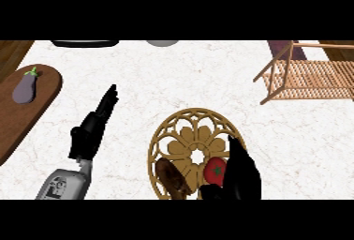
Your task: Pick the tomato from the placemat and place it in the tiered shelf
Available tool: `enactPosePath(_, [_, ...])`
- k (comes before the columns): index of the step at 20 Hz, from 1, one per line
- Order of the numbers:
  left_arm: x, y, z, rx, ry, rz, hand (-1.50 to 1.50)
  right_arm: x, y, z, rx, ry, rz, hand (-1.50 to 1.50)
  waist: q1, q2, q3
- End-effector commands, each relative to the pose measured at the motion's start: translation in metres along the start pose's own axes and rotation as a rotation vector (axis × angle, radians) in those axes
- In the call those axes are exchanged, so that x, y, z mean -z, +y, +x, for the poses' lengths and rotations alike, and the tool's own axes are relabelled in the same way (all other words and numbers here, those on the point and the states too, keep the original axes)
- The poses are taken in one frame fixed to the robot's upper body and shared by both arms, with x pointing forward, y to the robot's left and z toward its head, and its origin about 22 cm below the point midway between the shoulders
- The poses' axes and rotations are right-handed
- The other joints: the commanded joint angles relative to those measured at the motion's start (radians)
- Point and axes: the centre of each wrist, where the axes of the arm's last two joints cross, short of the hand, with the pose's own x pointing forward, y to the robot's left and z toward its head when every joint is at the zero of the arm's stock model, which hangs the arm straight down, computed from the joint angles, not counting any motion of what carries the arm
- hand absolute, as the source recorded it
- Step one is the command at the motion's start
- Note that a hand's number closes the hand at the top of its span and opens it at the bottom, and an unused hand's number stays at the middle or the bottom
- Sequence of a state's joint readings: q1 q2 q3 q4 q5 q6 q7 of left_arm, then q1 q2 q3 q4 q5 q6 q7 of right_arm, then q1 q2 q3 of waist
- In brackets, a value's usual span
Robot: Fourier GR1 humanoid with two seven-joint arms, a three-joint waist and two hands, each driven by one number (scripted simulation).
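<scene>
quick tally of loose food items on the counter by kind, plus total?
Tomato, on the placemat: 1
Eggplant, on the wooden board: 1
Brown oblong item, kind unclear, on the placemat: 1
Total: 3

Right hand [242, 171] beside tomato [216, 170] on placemat [181, 136]
</scene>
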State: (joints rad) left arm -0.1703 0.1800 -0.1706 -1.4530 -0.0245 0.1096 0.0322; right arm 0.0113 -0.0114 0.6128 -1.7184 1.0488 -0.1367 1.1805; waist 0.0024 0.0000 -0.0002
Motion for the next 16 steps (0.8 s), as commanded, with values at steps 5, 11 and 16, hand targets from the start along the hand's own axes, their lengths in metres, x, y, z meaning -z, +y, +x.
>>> enactPosePath(5, [0.004, 0.008, -0.001, 0.003, -0.003, 0.019, 0.0, -0.009, 0.019, 0.0, -0.088, 0.104, 0.011, 1.5, -0.004, -0.001, 0.0])
enactPosePath(11, [0.004, 0.009, 0.008, -0.008, 0.007, -0.002, 0.0, -0.001, 0.011, 0.021, -0.082, 0.088, -0.043, 1.5, 0.002, 0.0, 0.0])
enactPosePath(16, [0.011, -0.001, 0.005, 0.012, 0.004, 0.024, 0.0, 0.009, -0.021, -0.034, -0.065, -0.219, 0.05, 1.5, -0.009, 0.0, 0.001])
